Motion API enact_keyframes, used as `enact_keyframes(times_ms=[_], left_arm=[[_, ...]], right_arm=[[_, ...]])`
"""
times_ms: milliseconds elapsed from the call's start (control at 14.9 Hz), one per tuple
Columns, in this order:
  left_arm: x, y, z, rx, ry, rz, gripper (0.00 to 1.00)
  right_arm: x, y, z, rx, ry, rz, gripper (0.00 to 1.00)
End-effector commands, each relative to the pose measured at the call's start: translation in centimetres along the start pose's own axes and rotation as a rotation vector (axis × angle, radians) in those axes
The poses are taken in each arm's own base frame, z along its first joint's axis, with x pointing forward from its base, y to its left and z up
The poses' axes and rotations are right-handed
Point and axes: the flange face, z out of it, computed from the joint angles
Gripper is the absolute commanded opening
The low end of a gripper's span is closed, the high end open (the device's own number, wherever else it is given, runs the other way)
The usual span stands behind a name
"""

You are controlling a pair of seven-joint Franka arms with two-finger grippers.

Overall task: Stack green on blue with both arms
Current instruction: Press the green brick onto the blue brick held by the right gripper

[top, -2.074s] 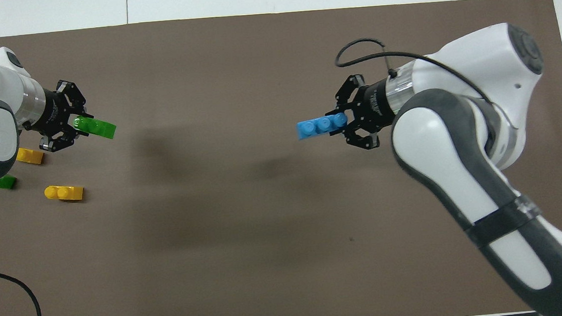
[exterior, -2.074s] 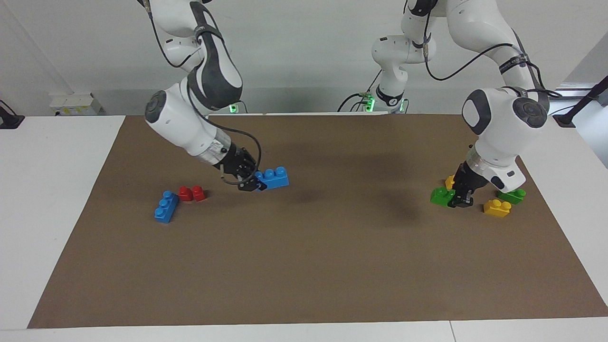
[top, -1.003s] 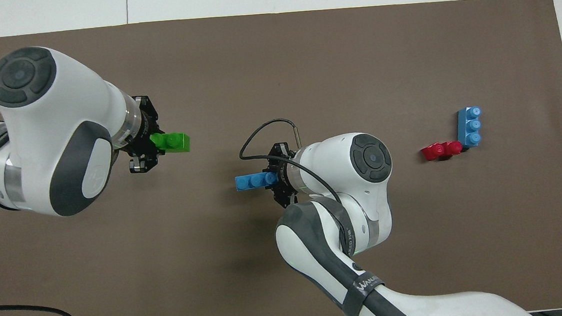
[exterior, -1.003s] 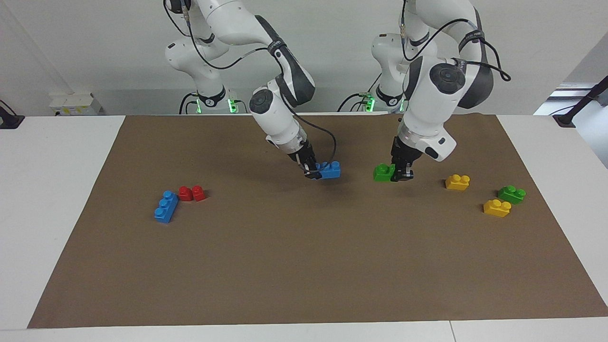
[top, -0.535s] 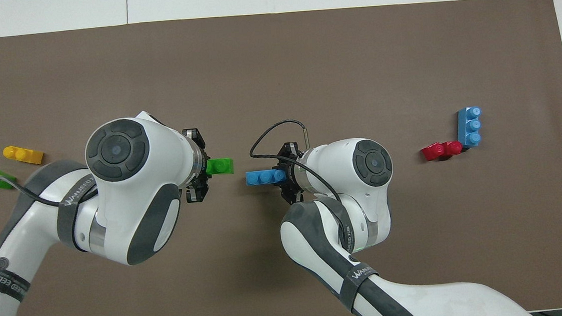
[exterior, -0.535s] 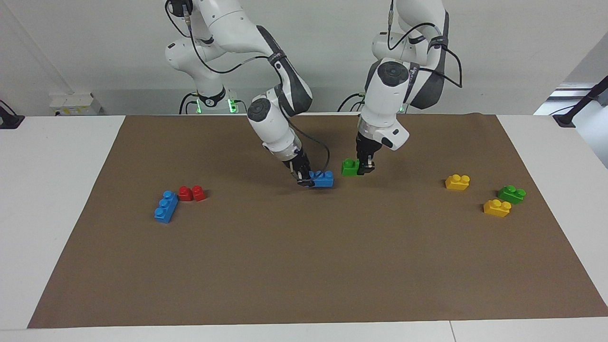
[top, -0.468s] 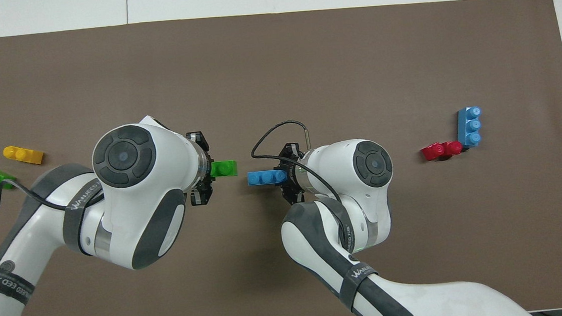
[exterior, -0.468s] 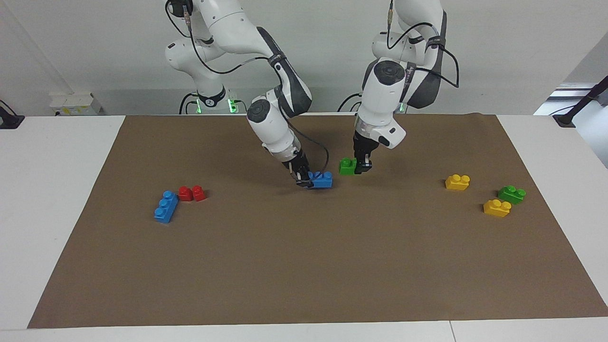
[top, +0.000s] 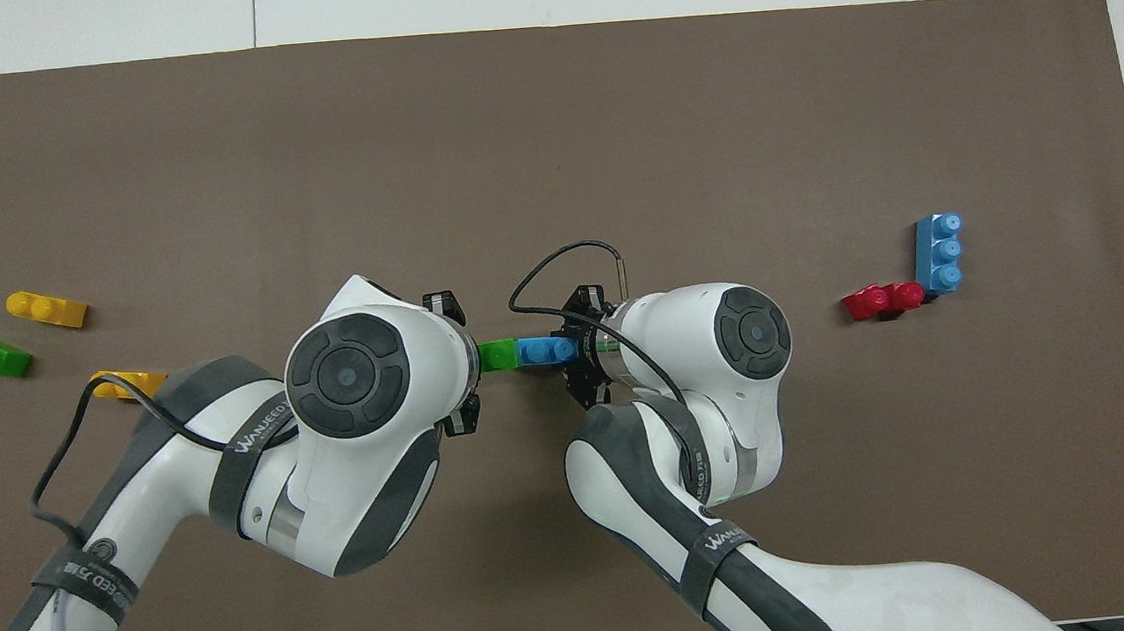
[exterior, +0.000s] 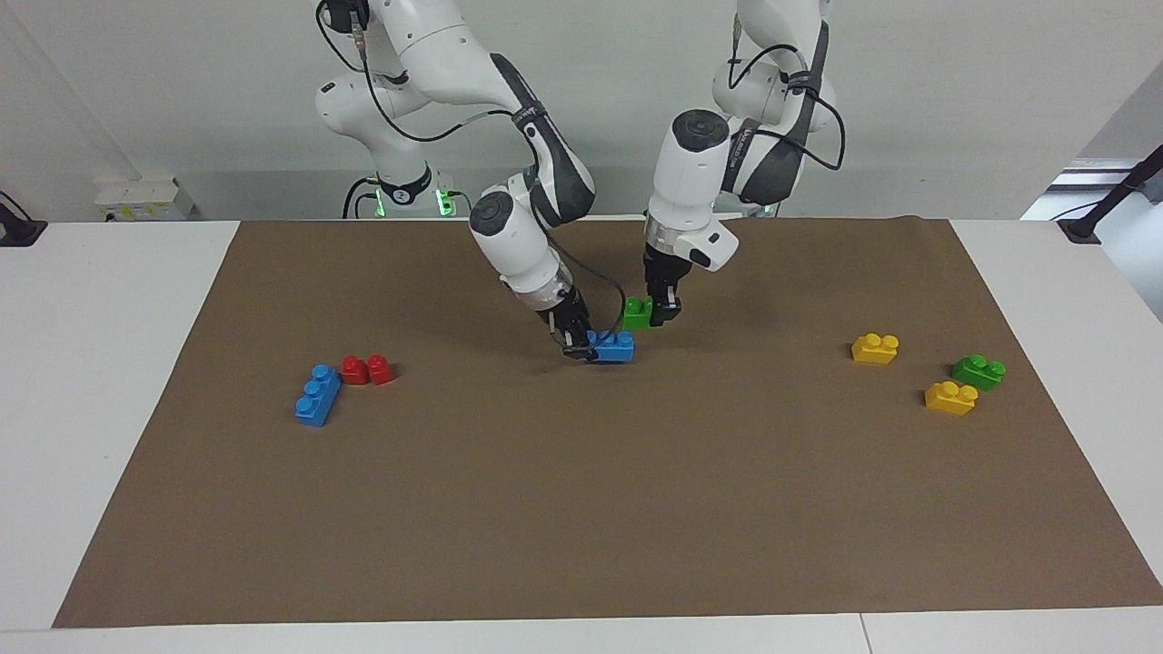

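My right gripper (exterior: 581, 348) is shut on one end of a long blue brick (exterior: 615, 347) and holds it low over the middle of the brown mat (exterior: 581, 509). My left gripper (exterior: 662, 312) is shut on a small green brick (exterior: 637, 313) and holds it just above the blue brick's free end. I cannot tell whether the two bricks touch. In the overhead view the green brick (top: 497, 355) and the blue brick (top: 539, 351) lie end to end between the two wrists.
A second blue brick (exterior: 318, 395) and a red brick (exterior: 368, 370) lie toward the right arm's end. Two yellow bricks (exterior: 875, 348) (exterior: 950, 398) and a second green brick (exterior: 979, 371) lie toward the left arm's end.
Both arms have carried their bricks from the mat's ends to its middle. In the last half second the left gripper brought the green brick up to the blue brick's free end.
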Motion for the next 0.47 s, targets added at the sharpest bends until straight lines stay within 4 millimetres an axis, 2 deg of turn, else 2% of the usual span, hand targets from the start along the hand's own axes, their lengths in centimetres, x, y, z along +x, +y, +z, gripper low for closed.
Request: enact_keyframes(times_ms=[0, 134, 401], left_arm=[[-0.4, -0.5, 0.5, -0.032, 0.000, -0.016, 0.00], [-1.4, -0.7, 1.5, -0.040, 0.002, -0.019, 0.00], [-1.5, -0.5, 1.7, -0.063, -0.005, -0.030, 0.00]], right_arm=[[0.4, 0.4, 0.4, 0.016, -0.012, 0.020, 0.00], [0.5, 0.5, 0.4, 0.012, -0.039, 0.015, 0.00], [1.0, 0.6, 1.0, 0.016, -0.065, 0.009, 0.00]])
